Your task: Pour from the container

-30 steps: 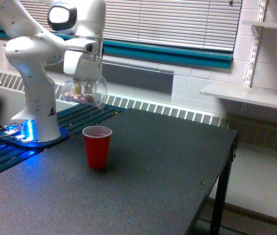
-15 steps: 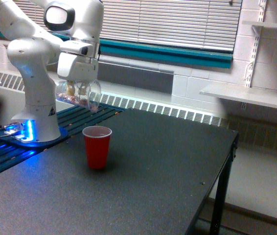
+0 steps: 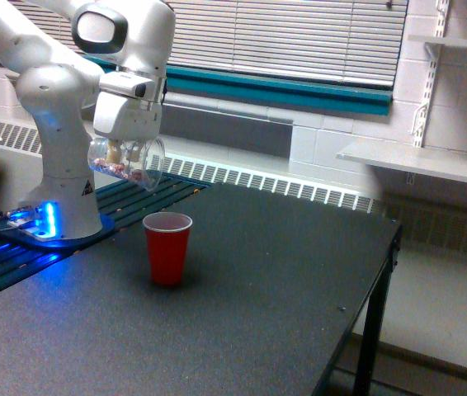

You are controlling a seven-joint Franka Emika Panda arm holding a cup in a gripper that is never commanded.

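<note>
In the exterior view, my gripper (image 3: 123,151) hangs from the white arm and is shut on the container (image 3: 126,162), a clear plastic jar lying tilted on its side with its mouth toward the exterior view's right. Brownish-red bits lie along its lower wall. The container floats above the table, up and to the left of a red plastic cup (image 3: 167,247), which stands upright and open on the dark tabletop. There is a clear gap between container and cup.
The arm's white base (image 3: 58,210) with blue lights stands at the exterior view's left. The dark table (image 3: 283,280) ends at an edge on the right. A radiator grille (image 3: 283,188) and white shelves (image 3: 419,157) lie behind.
The gripper with the container has moved toward the exterior view's left, farther from the red cup. The cup sits a few pixels further right.
</note>
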